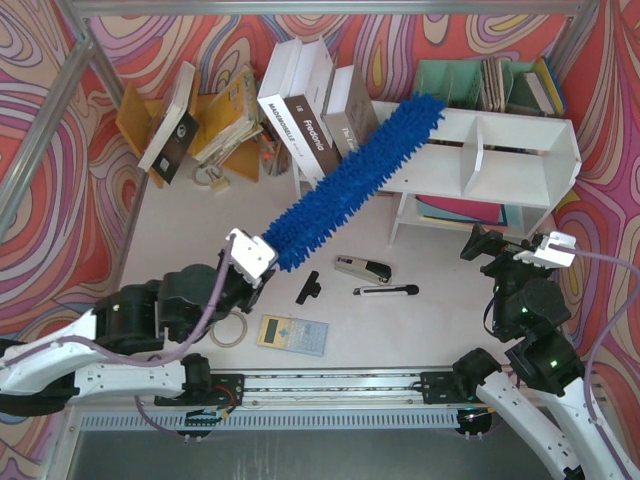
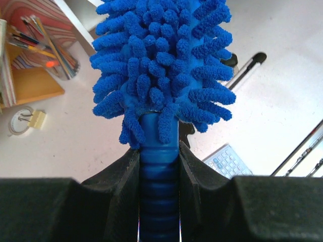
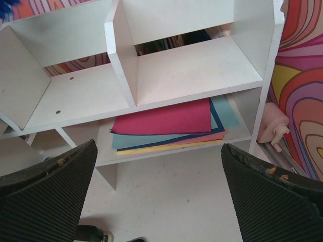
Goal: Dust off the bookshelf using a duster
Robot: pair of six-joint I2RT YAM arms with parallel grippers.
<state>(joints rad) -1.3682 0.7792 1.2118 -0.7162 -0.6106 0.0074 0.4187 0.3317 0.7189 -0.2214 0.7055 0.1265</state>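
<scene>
Your left gripper (image 1: pixel 248 255) is clamped on the duster (image 1: pixel 350 180) by its stiff ribbed handle, just below the fluff, which is the right hold since the head is light, soft and will give. That head slants away to the middle of the bookshelf's back edge; your right gripper (image 1: pixel 478 245) hangs wide open and empty, facing the shelf's right end

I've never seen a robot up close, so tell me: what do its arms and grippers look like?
Left arm and right arm: white shells, black joints, green lights, pale lilac cables. Left gripper and right gripper: white wrist block, black ribbed fingers.
</scene>
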